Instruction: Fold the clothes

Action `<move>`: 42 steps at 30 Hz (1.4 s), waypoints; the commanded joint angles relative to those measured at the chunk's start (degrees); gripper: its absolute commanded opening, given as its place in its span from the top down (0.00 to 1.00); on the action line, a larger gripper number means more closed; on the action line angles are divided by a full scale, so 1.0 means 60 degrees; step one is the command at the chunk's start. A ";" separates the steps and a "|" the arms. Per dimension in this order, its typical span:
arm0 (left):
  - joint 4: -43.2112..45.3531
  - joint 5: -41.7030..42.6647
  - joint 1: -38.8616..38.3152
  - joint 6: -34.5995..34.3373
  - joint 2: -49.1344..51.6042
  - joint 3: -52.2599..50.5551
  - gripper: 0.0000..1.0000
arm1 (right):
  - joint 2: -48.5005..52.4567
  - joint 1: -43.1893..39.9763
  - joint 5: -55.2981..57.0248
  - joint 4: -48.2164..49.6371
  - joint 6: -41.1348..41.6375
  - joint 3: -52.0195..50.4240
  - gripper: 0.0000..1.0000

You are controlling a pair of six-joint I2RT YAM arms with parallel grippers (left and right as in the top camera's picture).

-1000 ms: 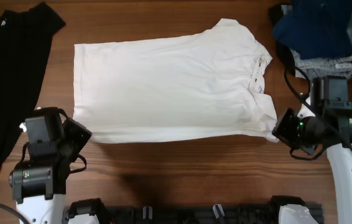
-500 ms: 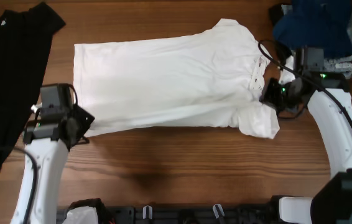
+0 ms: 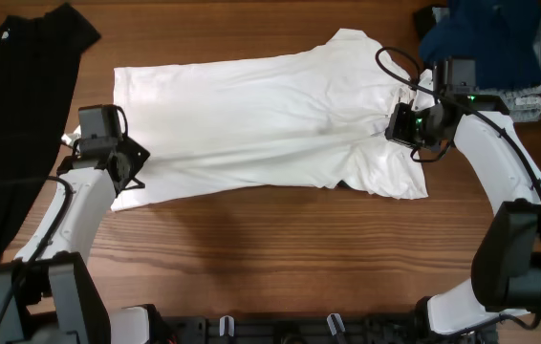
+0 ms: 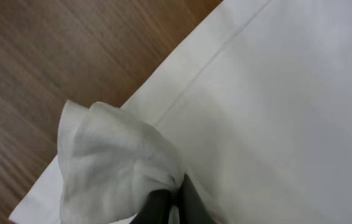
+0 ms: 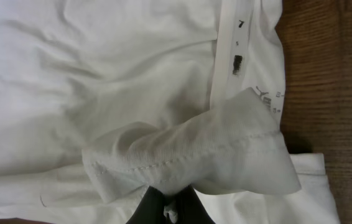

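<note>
T-shirt [image 3: 251, 124] near edge moves inward; left gripper [image 3: 125, 174] and right gripper [image 3: 397, 129] pinch it, long axis spanning between them.

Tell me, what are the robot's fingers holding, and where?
The white T-shirt: left fingers pinch its near hem corner, right fingers pinch its near sleeve's edge.

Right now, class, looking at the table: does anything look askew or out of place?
The white T-shirt looks askew. The left claw and right claw each pinch a bunched bit of its near edge, so that edge runs crooked and one sleeve pokes out below.
</note>
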 commanded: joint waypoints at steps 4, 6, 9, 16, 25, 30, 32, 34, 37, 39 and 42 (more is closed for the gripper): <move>0.1111 -0.0521 0.0062 0.0674 0.0102 0.0127 0.96 | 0.0273 -0.0040 0.0164 0.0189 -0.0215 0.0178 0.96; 0.1082 -0.0521 0.0066 0.0678 0.0102 0.0127 0.96 | 0.0273 -0.0040 0.0164 0.0204 -0.0233 0.0178 0.96; 0.1067 -0.0521 0.0066 0.0678 0.0102 0.0127 0.96 | 0.0273 -0.0040 0.0164 0.0266 -0.0342 0.0178 0.96; 0.1122 -0.0597 0.0066 0.0681 0.0102 0.0127 0.00 | 0.0273 -0.0040 0.0175 0.0692 -0.0619 0.0178 0.36; 0.1311 -0.0459 0.0222 0.2331 0.0098 0.0503 0.01 | 0.0270 -0.0040 0.0142 -0.0098 -0.1089 0.1235 0.27; -0.1745 -0.0350 0.0215 0.3606 0.0106 0.3271 0.00 | 0.0273 -0.0025 0.0168 -0.2022 -0.2131 0.3665 0.21; -0.2670 0.0011 0.0215 0.4022 0.0215 0.4521 0.00 | 0.0277 0.0018 0.0211 -0.2310 -0.2463 0.4459 0.19; -0.3402 0.0109 0.0215 0.4335 0.0616 0.5734 0.00 | 0.0277 0.0098 0.0321 -0.2226 -0.2626 0.4860 0.18; -0.4291 0.0357 0.0215 0.4892 0.1872 0.7450 0.01 | 0.0430 0.0288 0.0448 -0.1832 -0.2801 0.4983 0.18; -0.4732 0.0382 0.0208 0.5133 0.3016 0.8535 0.00 | 0.0630 0.0423 0.0455 -0.1723 -0.2896 0.4983 0.18; -0.5027 0.0375 0.0215 0.5184 0.4619 0.9821 0.01 | 0.1035 0.0681 0.0452 -0.1708 -0.3049 0.4983 0.17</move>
